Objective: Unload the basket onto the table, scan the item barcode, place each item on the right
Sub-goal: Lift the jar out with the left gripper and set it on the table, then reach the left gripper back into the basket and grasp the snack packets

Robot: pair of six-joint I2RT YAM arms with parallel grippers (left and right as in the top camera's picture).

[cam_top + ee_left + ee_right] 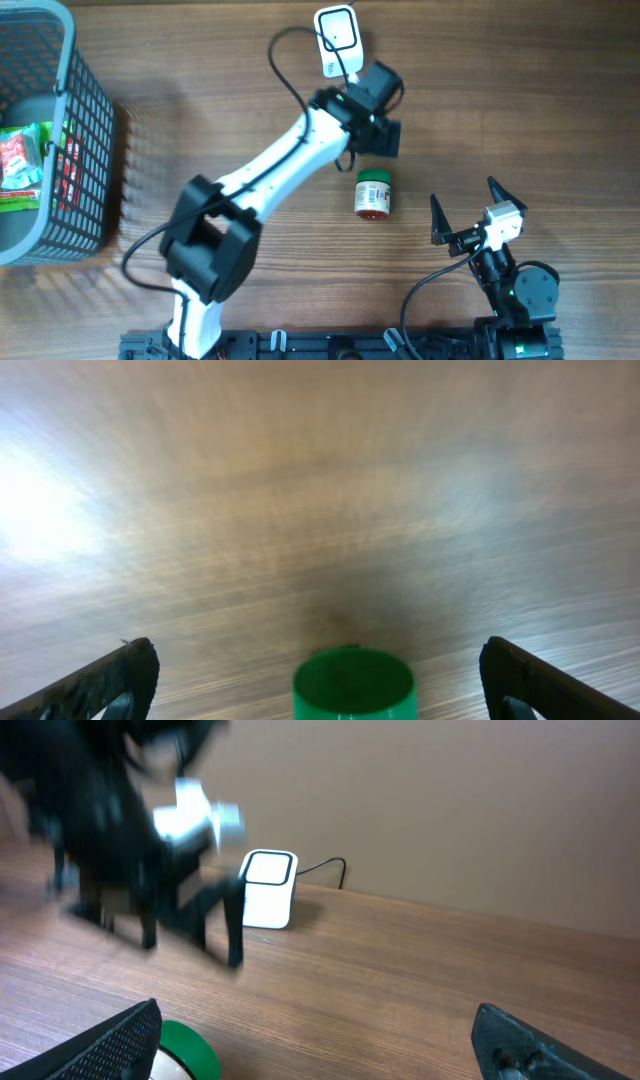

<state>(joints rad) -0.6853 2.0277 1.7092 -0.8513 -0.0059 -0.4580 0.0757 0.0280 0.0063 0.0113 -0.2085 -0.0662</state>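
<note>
Overhead view, looking down: small jar (374, 195) lying flat on the table (520, 80), just below the left gripper (372, 148). Long way of the jar pointing straight at that gripper, green lid (352, 682) first. Left wrist view: lid right in the middle between the two fingers (110, 680), touching neither. Spread wide open, holding nothing. Right gripper (463, 195) off to one side of the jar, wide open too, empty. Left one looks nearer, so likely the better one to grab. White scanner (337, 35) beyond the left gripper, well apart from the jar.
</note>
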